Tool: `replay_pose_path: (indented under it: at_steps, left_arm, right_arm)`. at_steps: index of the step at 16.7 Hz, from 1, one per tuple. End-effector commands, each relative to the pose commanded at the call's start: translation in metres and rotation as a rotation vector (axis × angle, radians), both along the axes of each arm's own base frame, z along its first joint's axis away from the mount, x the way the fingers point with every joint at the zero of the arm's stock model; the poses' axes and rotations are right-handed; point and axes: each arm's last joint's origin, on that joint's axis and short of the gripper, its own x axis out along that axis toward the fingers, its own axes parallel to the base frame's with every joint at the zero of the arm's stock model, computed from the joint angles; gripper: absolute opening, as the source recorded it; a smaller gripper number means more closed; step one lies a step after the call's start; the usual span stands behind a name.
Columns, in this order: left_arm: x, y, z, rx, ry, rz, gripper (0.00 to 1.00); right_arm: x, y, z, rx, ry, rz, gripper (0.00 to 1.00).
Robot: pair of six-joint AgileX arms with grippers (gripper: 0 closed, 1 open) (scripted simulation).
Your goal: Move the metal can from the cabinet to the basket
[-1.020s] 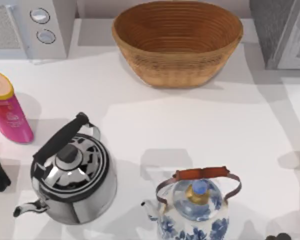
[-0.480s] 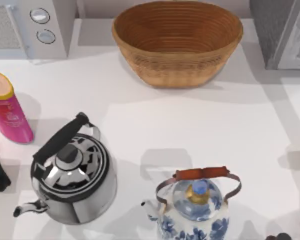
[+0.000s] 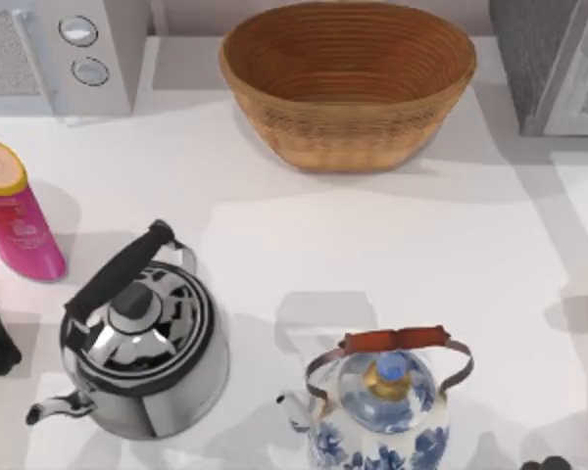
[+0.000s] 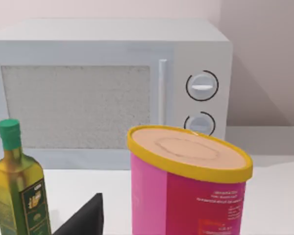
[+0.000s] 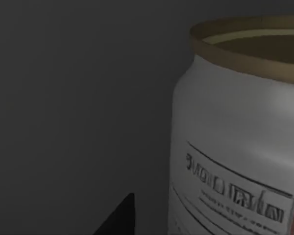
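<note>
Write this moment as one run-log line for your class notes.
stage: reaching for can | metal can: close before right wrist camera, dim cabinet interior | basket: back of table, no can inside | left arm: parked by pink canister

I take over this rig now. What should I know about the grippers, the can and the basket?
Right gripper: close beside the metal can, in a dim grey space; whether it grips cannot be told.
Left gripper: idle by the pink canister, at the table's left.
Basket: at the table's back centre, no can in it.
Done: approach to the can. Left: grasp, lift out, carry to the basket, release.
</note>
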Motion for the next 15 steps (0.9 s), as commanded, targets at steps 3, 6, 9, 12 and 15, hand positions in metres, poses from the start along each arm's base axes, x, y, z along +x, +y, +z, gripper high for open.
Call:
replay_pose_path:
  at_steps: [3,6,9,12,15]
  left_arm:
    - [0.0000,0.0000,0.0000,0.000,0.000,0.000,1.00]
    - [0.0000,0.0000,0.0000,0.000,0.000,0.000,1.00]
    - [0.0000,0.0000,0.0000,0.000,0.000,0.000,1.00]
    - [0.0000,0.0000,0.0000,0.000,0.000,0.000,1.00]
    - [0.0000,0.0000,0.0000,0.000,0.000,0.000,1.00]
  right_arm:
    - [0.0000,0.0000,0.0000,0.000,0.000,0.000,0.40]
    - [0.0000,0.0000,0.0000,0.000,0.000,0.000,0.17]
    - [0.0000,0.0000,0.0000,0.000,0.000,0.000,0.00]
    - [0.0000,0.0000,0.0000,0.000,0.000,0.000,0.00]
    - [0.0000,0.0000,0.0000,0.000,0.000,0.000,0.00]
